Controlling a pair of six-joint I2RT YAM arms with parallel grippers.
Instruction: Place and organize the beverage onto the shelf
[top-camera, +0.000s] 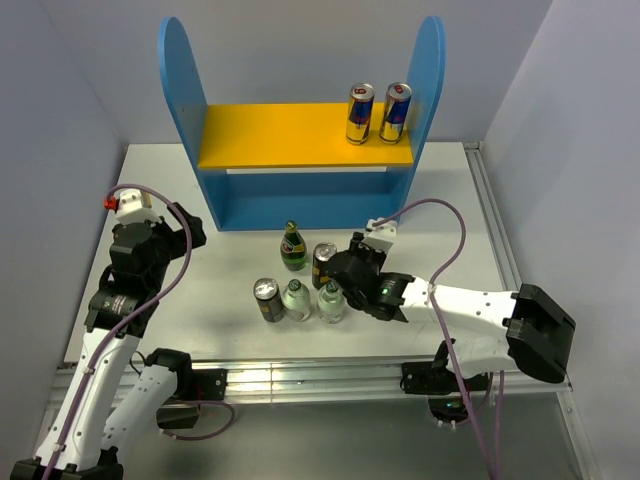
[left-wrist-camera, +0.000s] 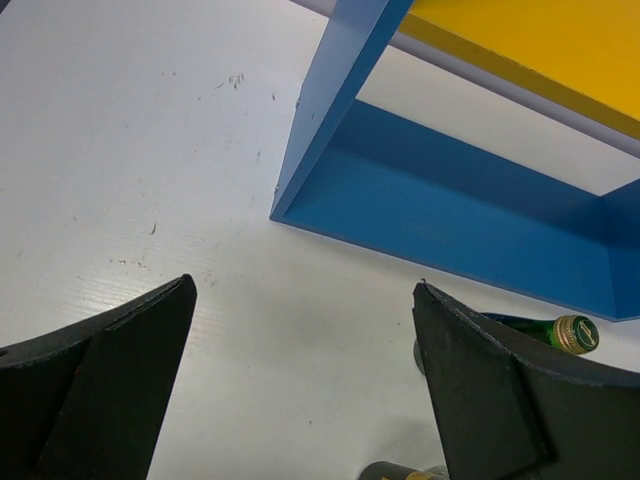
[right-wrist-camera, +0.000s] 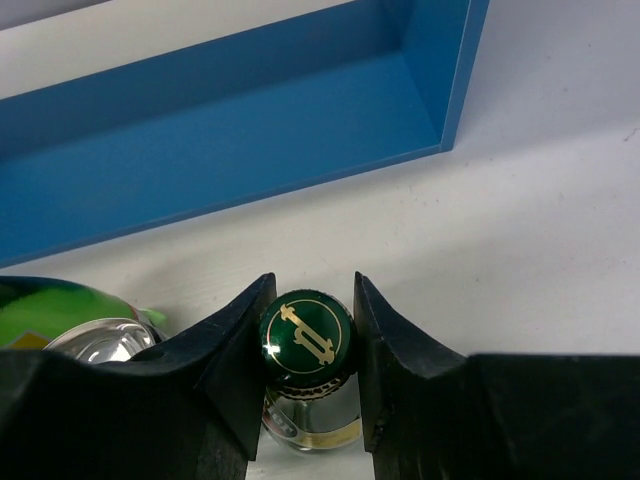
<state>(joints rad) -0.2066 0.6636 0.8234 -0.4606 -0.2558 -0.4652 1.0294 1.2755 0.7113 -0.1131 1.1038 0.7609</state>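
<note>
The shelf stands at the back, blue with a yellow upper board. On the table in front stand a green glass bottle, two dark cans and two clear bottles. My right gripper is at the right of this group. It is shut on the green cap of a green glass bottle that stands upright on the table. My left gripper is open and empty, left of the shelf's front corner. A second green glass bottle is in my right gripper.
Two blue-and-silver cans stand on the right end of the yellow board. A can top and the green bottle sit close left of my right fingers. Grey walls enclose the table; a metal rail runs along the front.
</note>
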